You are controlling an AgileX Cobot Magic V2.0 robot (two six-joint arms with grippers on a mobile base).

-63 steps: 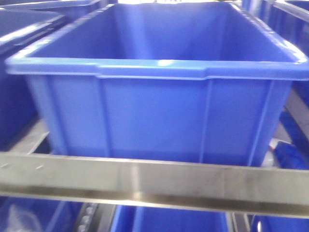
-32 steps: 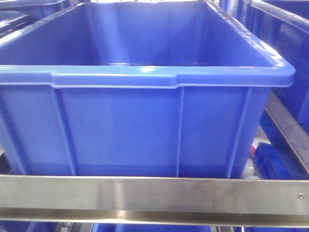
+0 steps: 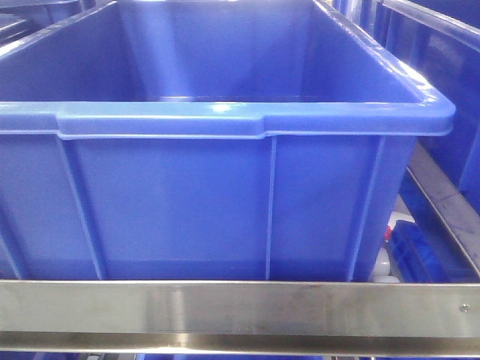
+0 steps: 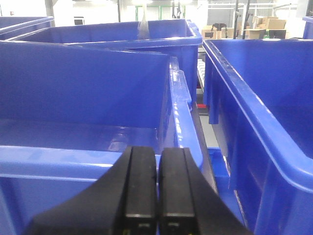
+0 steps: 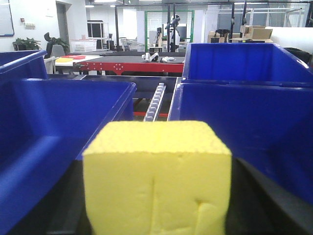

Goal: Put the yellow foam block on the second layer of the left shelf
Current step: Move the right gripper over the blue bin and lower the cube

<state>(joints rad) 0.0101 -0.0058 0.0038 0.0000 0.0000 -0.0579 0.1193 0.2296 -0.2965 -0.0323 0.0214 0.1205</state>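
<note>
Right wrist view: the yellow foam block fills the lower centre of the frame, seated between the dark jaws of the right pincer, whose black inner faces show at either side of it — the pincer is closed on the block, which sits upright with its flat spongy top facing up and small dents on its near face. Beyond the block, a blue bin stands to the left and another blue bin to the right, with a roller track running between them toward a red-framed conveyor. Left wrist view: the left pincer has its two black fingers pressed together with only a thin seam between them and nothing held; it hovers at the near rim of a blue crate. Front view: a large blue tote sits behind a steel shelf rail; the block and both pincers lie outside this view.
</note>
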